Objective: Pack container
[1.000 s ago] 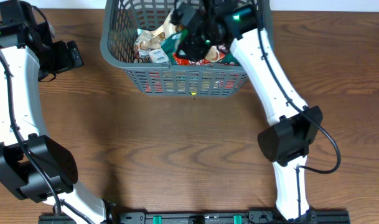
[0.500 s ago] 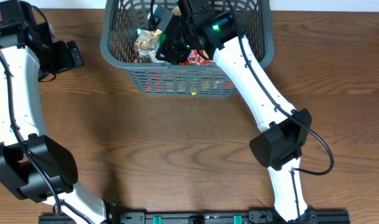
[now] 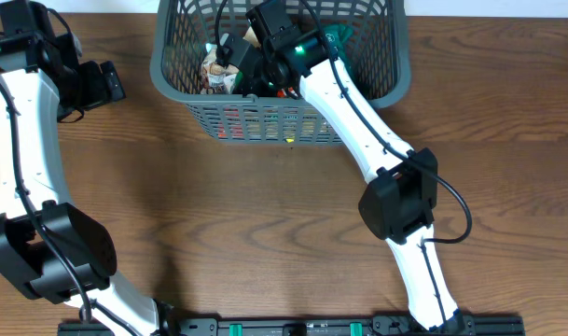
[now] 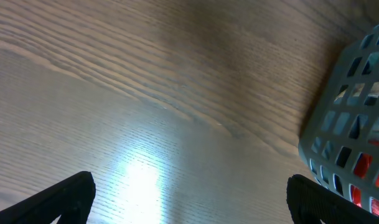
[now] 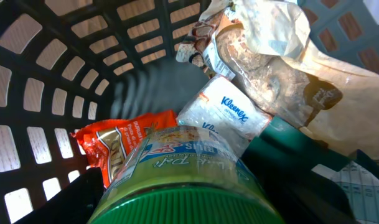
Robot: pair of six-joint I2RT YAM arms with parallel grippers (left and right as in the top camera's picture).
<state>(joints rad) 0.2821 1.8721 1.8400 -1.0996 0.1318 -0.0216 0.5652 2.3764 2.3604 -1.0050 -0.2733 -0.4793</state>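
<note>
- Overhead: the basket (image 3: 176,89) stands at the far edge of the table (image 3: 265,215), about the middle of its width, with groceries piled inside.
- Overhead: my right arm reaches over the near wall, and my right gripper (image 3: 235,58) is down in the left half of the basket, beside a crinkly bag (image 3: 214,70). From this height I cannot tell how its jaws stand.
- Overhead: red packets (image 3: 235,122) show through the mesh of the near wall.
- Overhead: my left gripper (image 3: 106,84) hovers over bare wood to the left of the basket, apart from it.
- Left wrist: my left gripper (image 4: 189,186) has its jaws spread wide, one dark tip in each lower corner and only wood grain between them. A rounded corner of the basket (image 4: 348,134) shows at the right edge, with something red behind the mesh.
- Right wrist: my right gripper (image 5: 189,202) is clamped on a jar (image 5: 177,158) with a green lid, which fills the gap between my jaws.
- Right wrist: the jar is inside the basket (image 5: 52,62), its lattice wall curving round on the left.
- Right wrist: a tissue pack (image 5: 225,117) lies just past the jar and touches it. An orange snack bag (image 5: 105,146) lies to the left, and the crinkly bag (image 5: 270,62) is heaped behind.
</note>
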